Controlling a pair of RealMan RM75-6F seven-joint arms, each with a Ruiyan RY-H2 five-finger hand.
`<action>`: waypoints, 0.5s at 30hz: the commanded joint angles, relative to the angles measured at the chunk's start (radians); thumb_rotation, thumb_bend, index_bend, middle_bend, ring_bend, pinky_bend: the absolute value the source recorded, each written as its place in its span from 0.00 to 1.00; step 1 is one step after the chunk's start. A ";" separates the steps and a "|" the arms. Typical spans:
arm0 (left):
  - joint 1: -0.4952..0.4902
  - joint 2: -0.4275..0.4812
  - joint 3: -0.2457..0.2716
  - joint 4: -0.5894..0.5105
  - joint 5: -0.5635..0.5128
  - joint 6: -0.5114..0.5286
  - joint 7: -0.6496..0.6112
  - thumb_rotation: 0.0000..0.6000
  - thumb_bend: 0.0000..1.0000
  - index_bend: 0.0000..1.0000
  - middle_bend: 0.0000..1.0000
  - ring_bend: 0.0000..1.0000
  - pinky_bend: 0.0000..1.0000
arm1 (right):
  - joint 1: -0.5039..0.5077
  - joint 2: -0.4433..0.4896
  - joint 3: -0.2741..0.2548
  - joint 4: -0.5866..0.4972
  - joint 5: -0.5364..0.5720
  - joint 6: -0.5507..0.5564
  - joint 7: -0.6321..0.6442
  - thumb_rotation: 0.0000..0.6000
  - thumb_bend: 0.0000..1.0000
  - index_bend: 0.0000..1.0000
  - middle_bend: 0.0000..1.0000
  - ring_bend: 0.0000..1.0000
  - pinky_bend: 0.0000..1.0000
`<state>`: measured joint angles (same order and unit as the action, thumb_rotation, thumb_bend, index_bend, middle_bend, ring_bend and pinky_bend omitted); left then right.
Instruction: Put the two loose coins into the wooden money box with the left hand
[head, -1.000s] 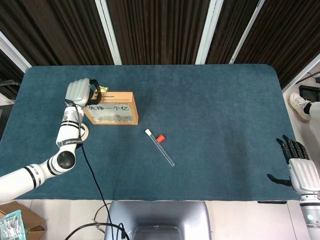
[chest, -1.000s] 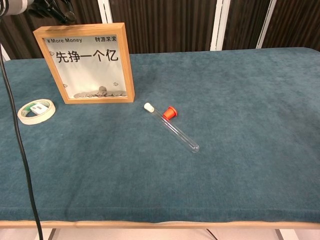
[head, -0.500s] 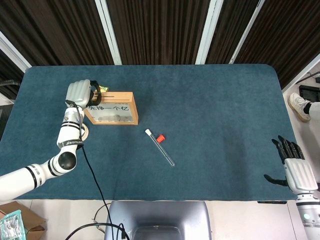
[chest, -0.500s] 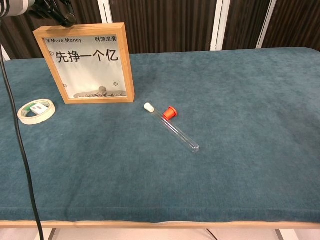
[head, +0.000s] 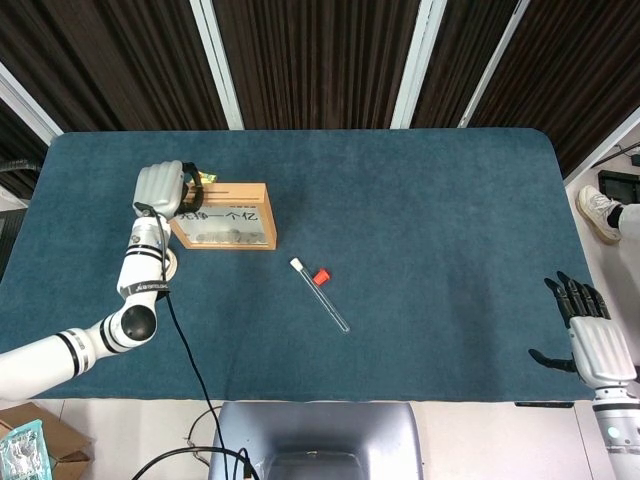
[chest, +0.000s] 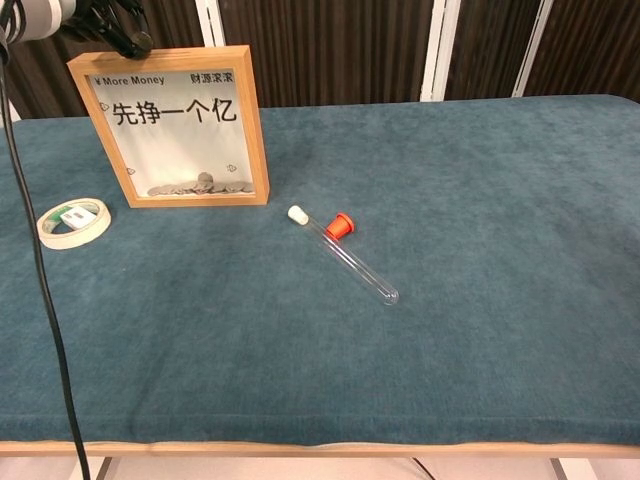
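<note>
Our right hand (head: 595, 335) sits nearest us, off the near right corner of the dark teal felt-covered table (head: 430, 200), holding nothing, its black fingers (head: 577, 297) spread apart and pointing away from us. Further in, near the middle of the cloth, we see a clear glass test tube (chest: 353, 262) lying flat and slanted, with a small white stopper (chest: 297, 213) just beside its far end and a red plastic cap (chest: 340, 226) right beside the tube. Toward the left edge, a roll of cream masking tape (chest: 71, 222) lies flat on the felt, partly hidden under our left forearm in the head view. Beyond the tape stands the wooden money box (chest: 170, 125), an upright light-wood frame with a clear front pane printed with "More Money" and large black Chinese characters; a small heap of silver coins (chest: 200, 185) rests at its bottom behind the pane. Our left hand (head: 165, 187) is at the far left end of the box, just above its top edge, white back toward the head camera and dark fingertips (head: 190, 172) curled in over the top. Something small and yellowish shows at those fingertips, but we cannot tell whether it is a coin or whether the hand grips anything. A black cable (chest: 40, 290) trails from that arm down across the near left of the table.
</note>
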<state>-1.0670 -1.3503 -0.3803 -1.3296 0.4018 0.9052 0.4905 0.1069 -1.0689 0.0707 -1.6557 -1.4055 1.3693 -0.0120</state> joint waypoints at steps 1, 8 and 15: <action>-0.003 0.000 0.001 0.003 0.001 -0.004 -0.001 1.00 0.42 0.67 1.00 1.00 1.00 | -0.001 0.001 0.002 0.002 0.003 0.002 0.003 1.00 0.11 0.00 0.00 0.00 0.00; -0.008 0.004 0.004 -0.002 -0.004 -0.022 -0.006 1.00 0.42 0.67 1.00 1.00 1.00 | -0.001 0.000 0.003 0.003 0.006 0.001 0.003 1.00 0.11 0.00 0.00 0.00 0.00; -0.007 0.013 0.008 -0.021 0.003 -0.012 -0.008 1.00 0.43 0.67 1.00 1.00 1.00 | -0.001 0.000 0.002 0.002 0.005 0.001 0.001 1.00 0.11 0.00 0.00 0.00 0.00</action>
<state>-1.0747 -1.3404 -0.3730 -1.3452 0.4014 0.8887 0.4826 0.1063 -1.0686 0.0725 -1.6536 -1.4002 1.3701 -0.0106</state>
